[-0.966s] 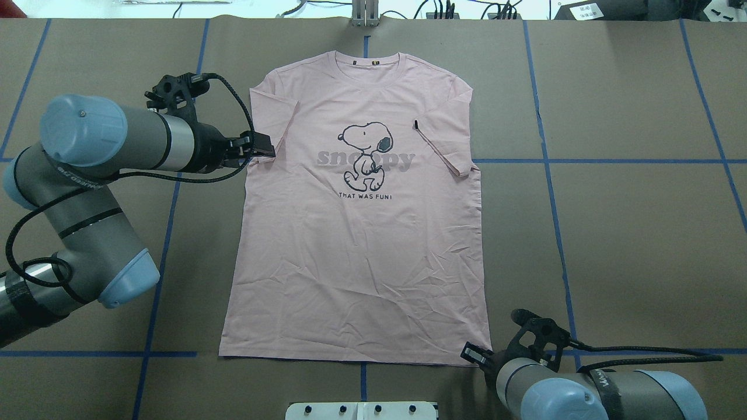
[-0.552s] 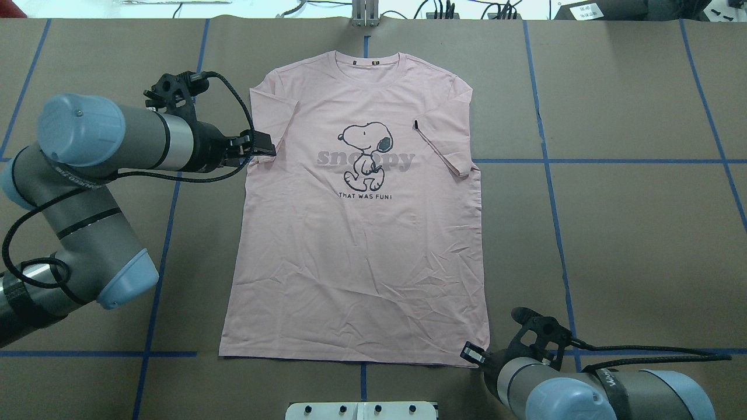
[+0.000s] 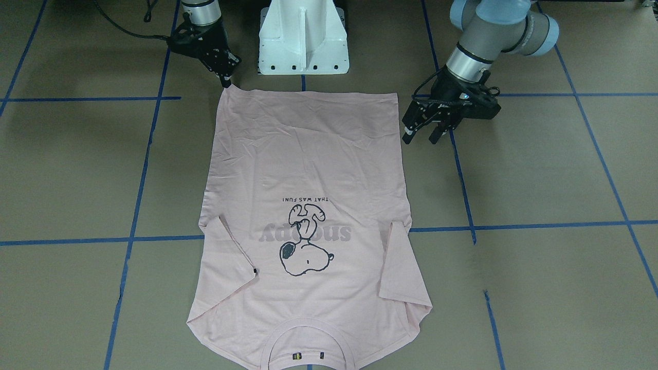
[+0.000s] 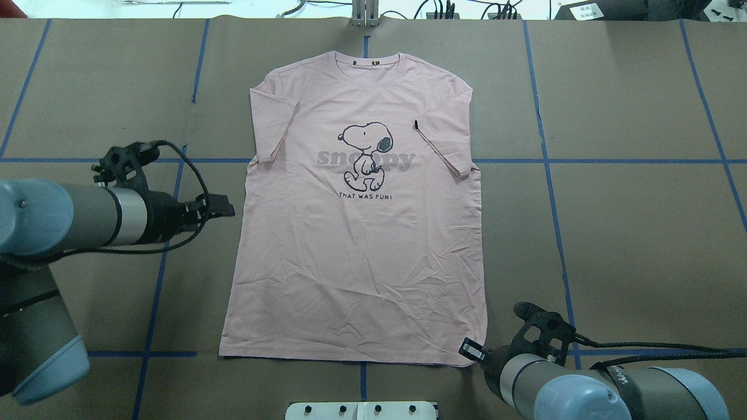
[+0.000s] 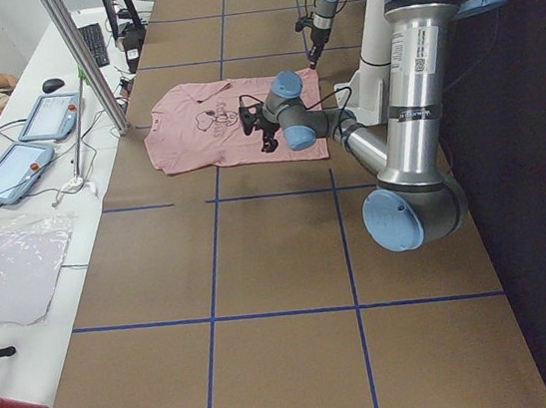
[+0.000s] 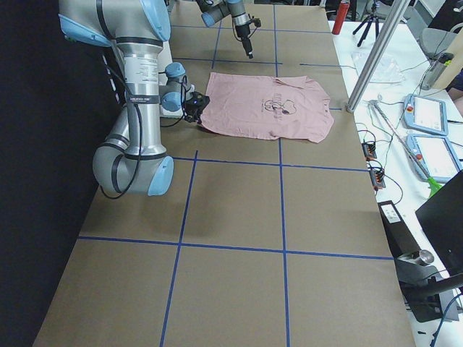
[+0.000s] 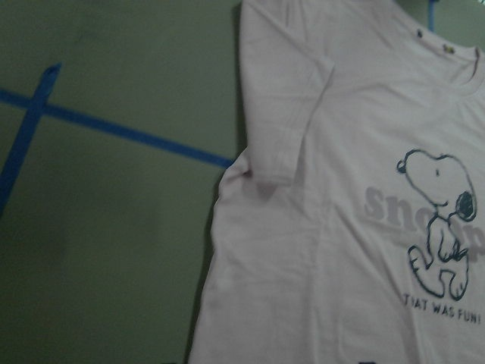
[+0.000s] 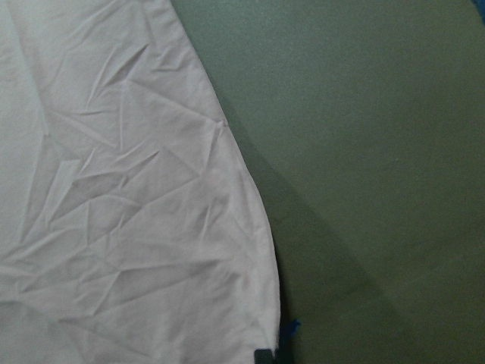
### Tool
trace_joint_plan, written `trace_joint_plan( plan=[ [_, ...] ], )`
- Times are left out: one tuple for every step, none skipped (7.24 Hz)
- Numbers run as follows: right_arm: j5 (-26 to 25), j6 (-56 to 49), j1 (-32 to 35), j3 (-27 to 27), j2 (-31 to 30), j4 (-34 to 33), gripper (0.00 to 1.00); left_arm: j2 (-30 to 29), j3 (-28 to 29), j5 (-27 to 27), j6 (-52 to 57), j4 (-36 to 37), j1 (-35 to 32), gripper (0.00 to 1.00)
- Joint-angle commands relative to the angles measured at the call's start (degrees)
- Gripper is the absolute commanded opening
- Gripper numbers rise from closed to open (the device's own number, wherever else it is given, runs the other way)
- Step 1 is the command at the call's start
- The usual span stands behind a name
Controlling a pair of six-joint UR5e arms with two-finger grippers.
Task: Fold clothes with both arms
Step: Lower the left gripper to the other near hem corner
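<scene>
The pale pink fabric T-shirt lies on the brown surface, left hand beside it, right hand at its hem corner.

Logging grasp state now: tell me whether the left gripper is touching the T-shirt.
Apart. Overhead view shows bare brown table between the left gripper and the T-shirt's side edge; front-facing view shows that gap too.

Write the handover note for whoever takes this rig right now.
Left gripper: open, empty, beside the shirt's side edge and clear of it.
Right gripper: at the hem corner on its side; it has clamped the cloth.
Shirt: flat, print up, collar away from the robot.
Done: both sleeves lie folded in on the front.
Left: all the body folds.
</scene>
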Motion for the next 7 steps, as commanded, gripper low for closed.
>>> trace_joint_plan(
  plan=[
    [0.12,-0.10,0.29,0.25,0.07,0.00,0.00,3.04,-3.03,7.83,-12.25,4.00,12.98,0.84],
    [0.21,-0.10,0.29,0.16,0.07,0.00,0.00,2.70,-3.30,9.19,-15.17,8.47,16.62,0.83],
    [0.21,-0.01,0.38,0.16,-0.11,0.00,0.00,2.34,-3.13,9.21,-15.46,9.99,18.05,0.83],
    [0.38,-0.01,0.29,0.16,-0.20,0.00,0.00,2.43,-2.95,9.21,-15.90,10.09,18.93,0.82],
    [0.21,-0.01,0.29,0.16,-0.02,0.00,0.00,2.43,-2.43,9.21,-16.69,10.61,19.81,0.79],
    [0.21,-0.01,0.29,0.16,0.07,0.00,0.00,2.34,-2.42,9.12,-16.96,12.88,20.86,0.74],
    [0.21,-0.01,0.29,0.25,0.15,0.00,0.00,2.34,-2.42,9.03,-16.96,13.25,21.05,0.72]
  ],
)
